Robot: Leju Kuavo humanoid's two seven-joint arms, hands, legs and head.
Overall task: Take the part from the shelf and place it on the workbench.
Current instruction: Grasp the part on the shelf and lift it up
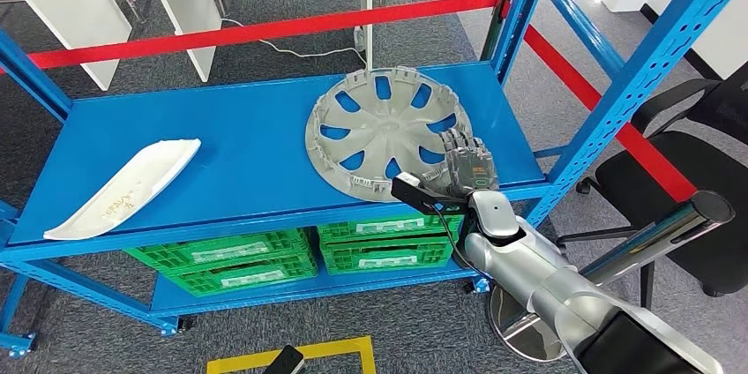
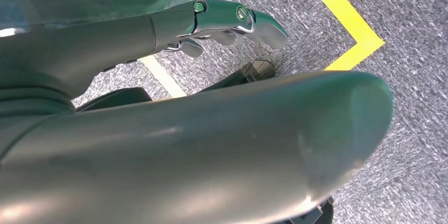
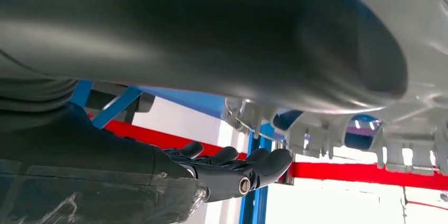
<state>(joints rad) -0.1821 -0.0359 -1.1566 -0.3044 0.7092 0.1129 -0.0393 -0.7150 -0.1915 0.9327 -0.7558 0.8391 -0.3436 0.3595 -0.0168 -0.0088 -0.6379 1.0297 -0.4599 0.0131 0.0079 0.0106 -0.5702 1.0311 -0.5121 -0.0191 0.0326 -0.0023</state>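
The grey wheel cover [image 1: 384,134] is found on the shelf [image 1: 238,140] near its right front corner, overhanging the front edge. There its rim is met by the open right hand [image 1: 465,165].

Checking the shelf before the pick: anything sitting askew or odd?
Yes: the grey wheel cover lies flat, but with its near edge jutting past the blue shelf's front lip, where the right hand meets its rim. The white part lies flat.

Right robot hand [image 1: 465,165] covers hubcap [image 1: 385,131] near rim; grip unclear.
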